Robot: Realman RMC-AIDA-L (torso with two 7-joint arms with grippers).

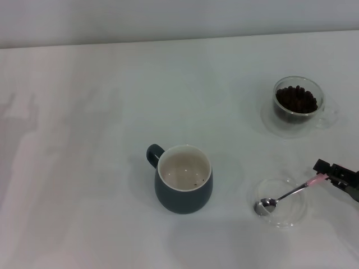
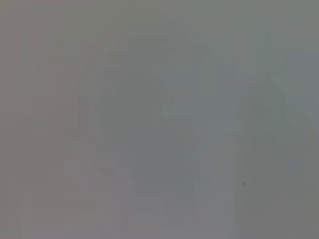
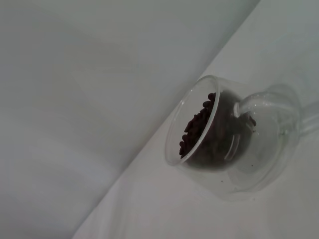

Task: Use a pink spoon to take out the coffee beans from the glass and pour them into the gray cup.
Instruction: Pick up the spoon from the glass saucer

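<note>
Currently the right tool sits at the right edge of the head view, low over the tabletop, part open at the pink handle end of the pink spoon. Spoon bowl rests in a shallow clear saucer, handle angled up toward the tool. Spoon bowl looks empty.

The gray cup stands upright mid-tabletop, left of the saucer and well apart from it, loop handle pointing back-left. Cream inside shows only a few dark specks.

The glass stands at the far right on a second clear saucer, beyond the spoon, handle to the right. The coffee beans are heaped inside; the right wrist view shows the same.

Left tool: not in any view; left wrist view shows only a blank grey surface.
</note>
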